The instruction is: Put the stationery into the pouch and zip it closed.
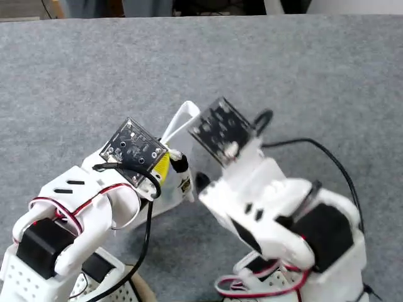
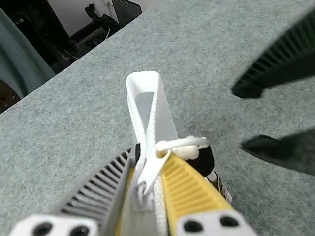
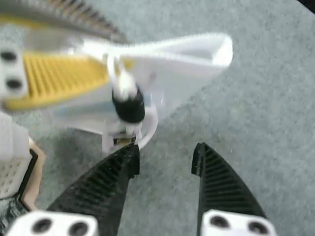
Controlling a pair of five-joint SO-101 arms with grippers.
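Closest under my left wrist, my left jaws are clamped narrow on the pouch (image 2: 167,120). Its white toothed zip tape is pinched between a yellow ribbed pad (image 2: 189,189) and a grey ribbed pad (image 2: 103,187). Just past them lies the zipper pull (image 2: 151,169), a slim white tab with a short white cord (image 2: 184,143) looped through its eye. Touching the cord, a black rounded piece (image 2: 203,161), glossy, with a printed label below it, sits at the pouch's side; whether it lies inside the pouch I cannot tell. Farther on, the pouch's end stands up as a soft folded loop of white fabric edged with zip teeth.

My right jaws stand wide and grip nothing. They are two black tapered ribbed pads (image 3: 216,182) with bare counter (image 2: 221,44) between them, their tips just short of the pouch's edge and the black piece. Seen from the high camera, my left arm (image 1: 88,201) and right arm (image 1: 271,195), both smooth white plastic, meet over the pouch near the counter's middle. The counter itself is a grey, felt-like surface, finely flecked, running to a straight far edge.
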